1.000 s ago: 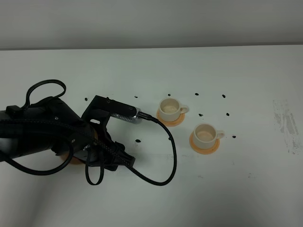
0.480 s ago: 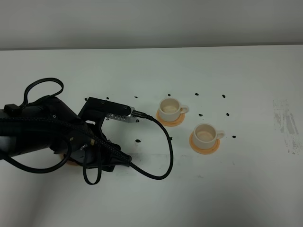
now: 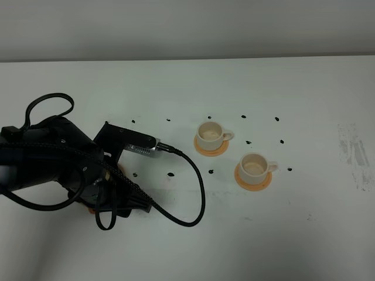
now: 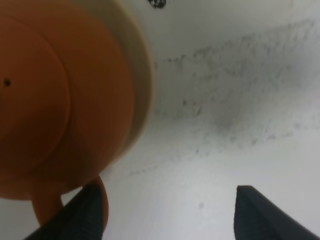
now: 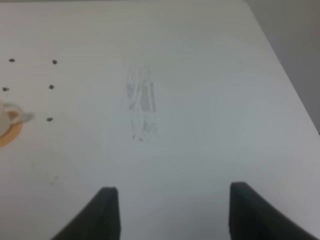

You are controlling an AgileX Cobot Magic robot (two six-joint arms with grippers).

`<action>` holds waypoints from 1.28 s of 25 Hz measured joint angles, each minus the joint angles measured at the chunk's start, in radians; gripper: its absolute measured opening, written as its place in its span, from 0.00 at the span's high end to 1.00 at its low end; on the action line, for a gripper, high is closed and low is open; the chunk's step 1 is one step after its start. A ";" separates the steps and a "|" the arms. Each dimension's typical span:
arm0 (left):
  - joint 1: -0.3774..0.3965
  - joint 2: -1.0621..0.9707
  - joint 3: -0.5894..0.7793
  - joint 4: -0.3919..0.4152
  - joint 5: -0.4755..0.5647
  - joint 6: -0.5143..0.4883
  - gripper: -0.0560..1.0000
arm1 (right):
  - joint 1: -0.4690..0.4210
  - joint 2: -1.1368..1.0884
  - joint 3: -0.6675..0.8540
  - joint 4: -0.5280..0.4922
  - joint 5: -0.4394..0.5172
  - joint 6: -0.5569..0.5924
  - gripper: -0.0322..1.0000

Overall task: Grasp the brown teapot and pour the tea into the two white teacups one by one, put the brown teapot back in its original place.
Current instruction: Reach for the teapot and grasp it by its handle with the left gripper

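The white worktop (image 3: 176, 88) bears a beige plate (image 4: 144, 85), an orange coaster (image 3: 206, 153), a second coaster (image 3: 253, 187) near it, black specks (image 3: 170, 174) and a grey scuff (image 3: 354, 155).

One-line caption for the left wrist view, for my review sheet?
Open left gripper beside the brown teapot, which sits on its beige plate.

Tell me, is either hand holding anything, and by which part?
Nothing is held. The left hand stands open beside the brown teapot; the right hand is open over the table.
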 joint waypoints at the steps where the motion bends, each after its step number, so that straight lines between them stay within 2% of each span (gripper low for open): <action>1: 0.000 0.000 0.000 0.001 0.007 0.010 0.43 | 0.000 0.000 0.000 0.000 0.000 0.000 0.52; 17: 0.020 0.000 0.000 0.002 0.121 0.148 0.43 | 0.000 0.000 0.000 0.000 0.000 0.000 0.52; 26: 0.020 0.000 0.000 0.000 0.155 0.279 0.43 | 0.000 0.000 0.000 0.000 0.000 0.000 0.52; 32: -0.020 -0.125 0.000 -0.048 0.201 0.291 0.43 | 0.000 0.000 0.000 0.000 0.000 0.000 0.52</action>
